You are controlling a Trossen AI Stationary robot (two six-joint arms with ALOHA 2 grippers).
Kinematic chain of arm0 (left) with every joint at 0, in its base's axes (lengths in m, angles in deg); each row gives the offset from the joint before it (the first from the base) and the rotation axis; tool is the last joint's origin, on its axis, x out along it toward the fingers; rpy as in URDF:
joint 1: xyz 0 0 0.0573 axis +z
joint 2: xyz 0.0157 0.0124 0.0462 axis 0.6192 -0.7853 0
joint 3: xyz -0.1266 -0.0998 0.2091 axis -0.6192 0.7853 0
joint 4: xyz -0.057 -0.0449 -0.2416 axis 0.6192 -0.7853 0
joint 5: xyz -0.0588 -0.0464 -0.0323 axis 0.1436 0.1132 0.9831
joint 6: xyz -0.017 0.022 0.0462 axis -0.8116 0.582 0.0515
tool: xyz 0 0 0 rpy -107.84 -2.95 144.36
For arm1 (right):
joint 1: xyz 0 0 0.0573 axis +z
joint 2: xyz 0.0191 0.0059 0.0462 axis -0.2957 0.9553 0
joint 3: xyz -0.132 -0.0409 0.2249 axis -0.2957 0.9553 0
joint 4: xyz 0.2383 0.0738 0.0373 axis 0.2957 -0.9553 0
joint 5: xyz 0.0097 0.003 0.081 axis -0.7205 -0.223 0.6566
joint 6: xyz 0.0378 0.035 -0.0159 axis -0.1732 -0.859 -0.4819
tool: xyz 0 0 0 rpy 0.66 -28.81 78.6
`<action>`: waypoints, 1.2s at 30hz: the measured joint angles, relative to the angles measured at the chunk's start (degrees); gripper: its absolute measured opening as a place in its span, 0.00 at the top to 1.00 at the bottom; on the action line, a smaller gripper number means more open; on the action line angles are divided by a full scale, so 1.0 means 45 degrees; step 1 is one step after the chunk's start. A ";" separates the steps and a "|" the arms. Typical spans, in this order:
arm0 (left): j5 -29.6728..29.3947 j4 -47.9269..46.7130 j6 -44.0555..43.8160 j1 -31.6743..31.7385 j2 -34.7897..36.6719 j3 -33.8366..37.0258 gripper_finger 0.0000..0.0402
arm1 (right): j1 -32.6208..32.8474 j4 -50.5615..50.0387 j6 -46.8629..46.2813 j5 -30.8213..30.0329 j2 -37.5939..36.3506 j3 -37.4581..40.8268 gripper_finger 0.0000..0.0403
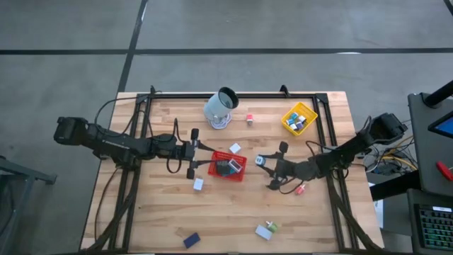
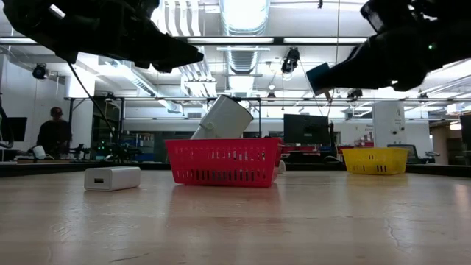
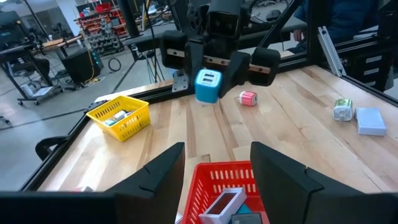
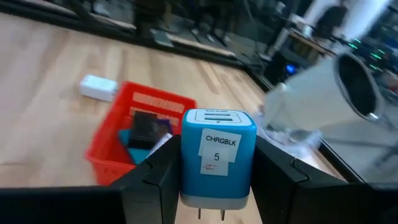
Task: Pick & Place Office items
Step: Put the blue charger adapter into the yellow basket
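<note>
Office items are scattered across the wooden tabletop (image 1: 156, 219). Nearest the front edge, a dark blue block (image 1: 191, 240) is seen, and further right a white flat block (image 1: 263, 231) lies touching a small green item (image 1: 273, 227). Further in, a white charger block (image 1: 198, 184) rests just beside the red mesh tray (image 1: 241, 170), in which a white item (image 1: 235, 149) and dark pieces are held. A blue charger labelled "CHRGBLK 5" (image 4: 217, 155) is clamped between the jaws of the right gripper (image 1: 263, 161), raised above the tabletop just right of the red tray. A pink-red item (image 1: 300, 189) lies close by that arm. The left gripper (image 1: 205, 159) is held at the tray's left side with its jaws apart and nothing between them, as seen in the left wrist view (image 3: 214, 171). Further back, a pale cup (image 1: 221, 108) lies tilted on its side, a small pink and white block (image 1: 250, 118) sits near it, and a yellow mesh tray (image 1: 289, 122) holding several items stands toward the far right corner.
</note>
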 joint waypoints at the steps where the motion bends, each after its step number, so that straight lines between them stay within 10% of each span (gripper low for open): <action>1: 0.0000 0.0000 0.0000 0.0000 0.0000 0.0000 0.54 | 0.0000 0.0359 0.0137 0.0286 0.0000 0.0146 0.64; 23: -0.0039 0.0005 -0.0095 0.0002 0.0000 0.0000 0.54 | -0.1885 0.3061 0.0711 0.7543 -0.0010 0.0943 0.64; 36: -0.0034 0.0005 -0.0092 0.0002 0.0000 -0.0005 0.54 | -0.3921 0.3169 0.0807 0.9175 -0.0010 0.0855 0.64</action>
